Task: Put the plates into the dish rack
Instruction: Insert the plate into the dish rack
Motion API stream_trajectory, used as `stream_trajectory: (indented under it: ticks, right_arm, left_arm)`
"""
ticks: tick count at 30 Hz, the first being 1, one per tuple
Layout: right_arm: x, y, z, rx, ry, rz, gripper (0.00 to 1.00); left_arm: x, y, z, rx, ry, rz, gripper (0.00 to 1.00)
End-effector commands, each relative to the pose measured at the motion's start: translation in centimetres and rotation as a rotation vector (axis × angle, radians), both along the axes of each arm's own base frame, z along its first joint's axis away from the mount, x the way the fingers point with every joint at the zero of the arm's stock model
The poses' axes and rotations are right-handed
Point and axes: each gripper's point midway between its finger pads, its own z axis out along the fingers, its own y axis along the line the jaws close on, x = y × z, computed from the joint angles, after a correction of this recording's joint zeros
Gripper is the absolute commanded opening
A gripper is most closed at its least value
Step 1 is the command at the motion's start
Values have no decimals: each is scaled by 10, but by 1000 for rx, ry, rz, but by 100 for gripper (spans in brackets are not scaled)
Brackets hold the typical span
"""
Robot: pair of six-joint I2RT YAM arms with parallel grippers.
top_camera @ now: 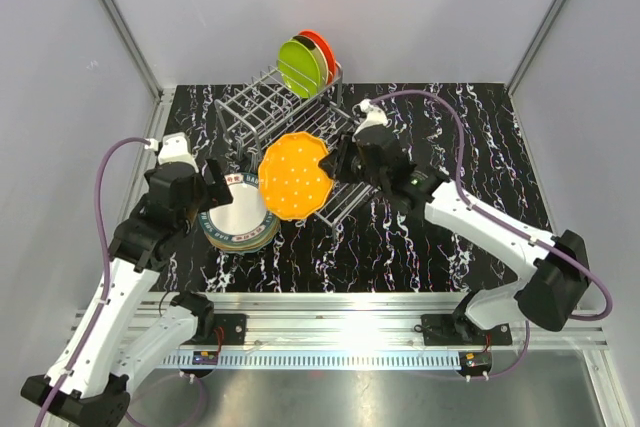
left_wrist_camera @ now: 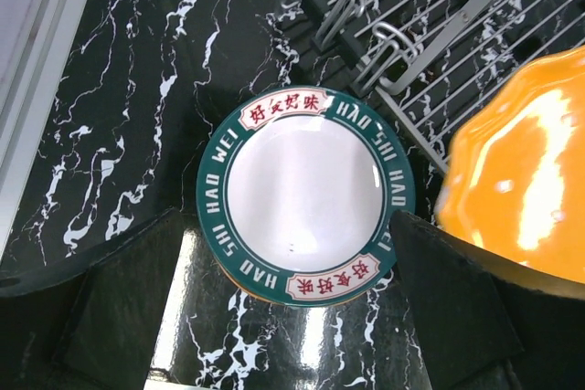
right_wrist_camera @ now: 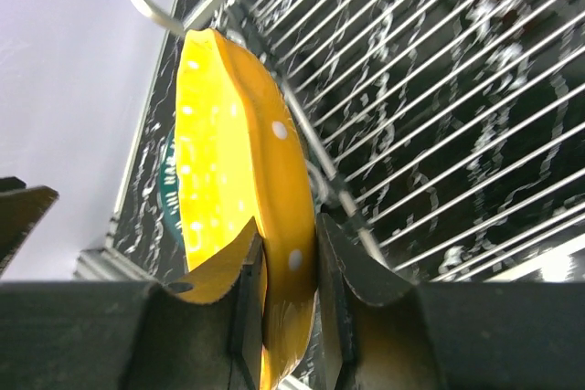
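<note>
A dotted orange plate hangs on edge above the flat tray part of the dish rack. My right gripper is shut on the rim of this dotted orange plate, one finger on each face. A lime green plate and a red-orange plate stand upright in the rack's raised slots. A stack of plates lies flat on the table, topped by the teal-rimmed white plate. My left gripper hovers open over that stack, its fingers wide on either side of the near rim.
The rack's wire tray lies right beside the held plate. An aluminium rail runs along the near table edge. White walls close in the black marbled table on three sides.
</note>
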Motion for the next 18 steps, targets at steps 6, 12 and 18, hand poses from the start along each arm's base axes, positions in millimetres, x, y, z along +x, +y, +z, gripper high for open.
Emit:
stream_trajectory:
  ticks: [6,12,18]
  right_arm:
    - [36,-63,140,96,-355,-159,0]
    - [63,-90,162,8,-456,-214,0]
    - [83,-96,185,-66,-578,-250,0]
  left_arm:
    - [8,3,3,8,-70,17,99]
    - [7,-1,2,2,-69,-1,99]
    - [8,-2,-1,15,-60,8,99]
